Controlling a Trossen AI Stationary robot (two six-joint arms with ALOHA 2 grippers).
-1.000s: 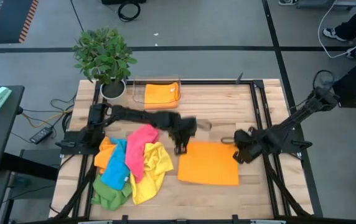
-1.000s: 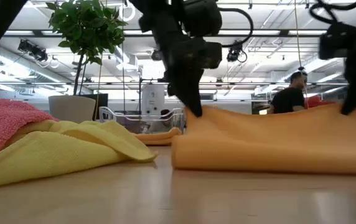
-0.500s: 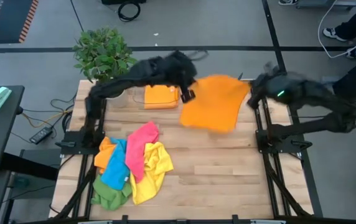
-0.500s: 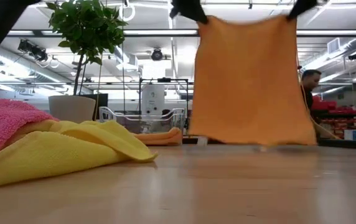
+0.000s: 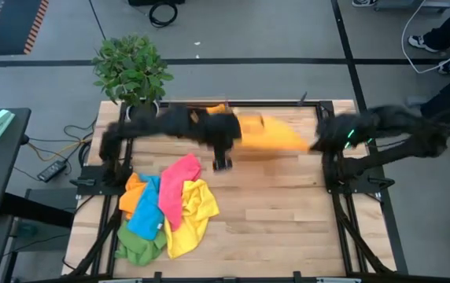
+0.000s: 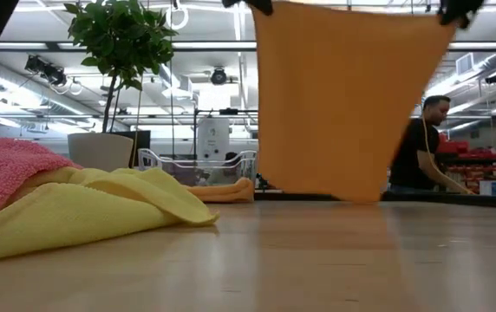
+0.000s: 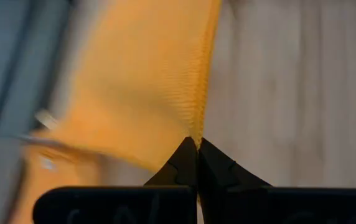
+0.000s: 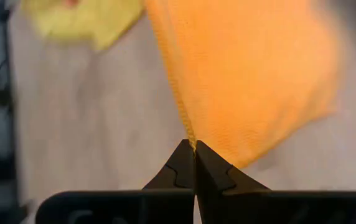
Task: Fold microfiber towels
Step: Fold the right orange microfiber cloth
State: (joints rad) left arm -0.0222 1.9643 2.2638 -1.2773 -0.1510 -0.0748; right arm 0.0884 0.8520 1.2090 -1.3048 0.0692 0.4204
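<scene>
An orange microfiber towel hangs spread out between my two grippers, above the far middle of the table. My left gripper is shut on its upper left corner and my right gripper on its upper right corner. In the high view the towel shows as a narrow strip between the left gripper and the right gripper. A heap of pink, blue, yellow, green and orange towels lies at the near left. My left gripper pinches the towel's upper left corner between its two fingertips, coming from above and slanting down. The towel hangs below it, clear of the table. Whether it holds one layer or several, I cannot tell. My right gripper pinches the towel's upper right corner between its two fingertips, also slanting down from above. The top edge runs nearly straight between the two holds. The lower edge hangs free above the table.
A clear tray holding a folded orange towel stands at the back, next to a potted plant. Bare wood lies to the right of the heap. A person stands in the room behind.
Both grippers have gone up and toward the far edge with the orange towel, then come back a little toward the near edge. The towel lay only partly on the table a second ago, its far edge held up. It now hangs spread out and lifted clear.
</scene>
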